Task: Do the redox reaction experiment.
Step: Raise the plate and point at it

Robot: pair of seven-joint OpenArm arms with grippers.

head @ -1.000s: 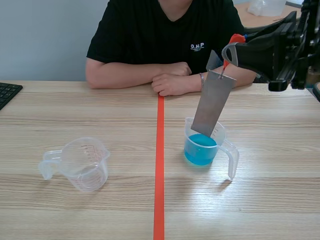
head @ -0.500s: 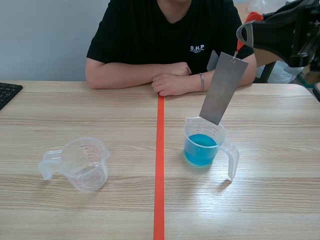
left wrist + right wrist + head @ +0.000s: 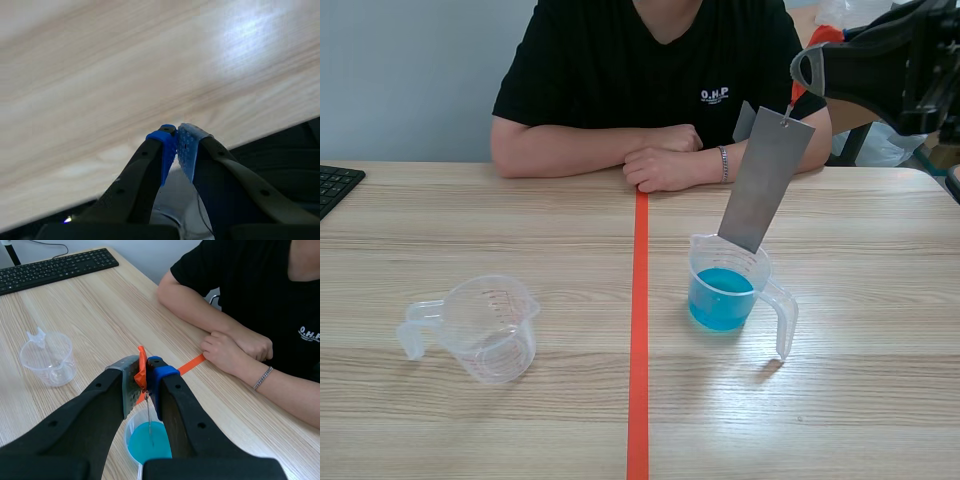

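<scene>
A grey metal sheet [image 3: 765, 180] is seen hanging at a tilt in the upper right of the scene view. It is hung by its top edge from an orange-red tab [image 3: 141, 371]. The tab is pinched between the pads of the right gripper [image 3: 145, 374], which is held high at the frame's upper right. The sheet's lower edge is level with the far rim of a clear measuring cup [image 3: 696, 262] right of centre, and the blue liquid [image 3: 720, 300] in the cup lies below it. In the right wrist view the cup [image 3: 131, 432] is found directly under the gripper.

A second measuring cup [image 3: 490, 330], empty, is placed at the lower left, well apart from the first, with an orange-red tape line [image 3: 638, 330] running between them.

The left gripper [image 3: 177, 145] is shown with its blue pads pressed together on nothing, above the wooden table [image 3: 125, 75].

Across the table a person [image 3: 650, 70] is seated with hands [image 3: 665, 165] folded, and a black keyboard [image 3: 335, 185] is seen at the left edge.
</scene>
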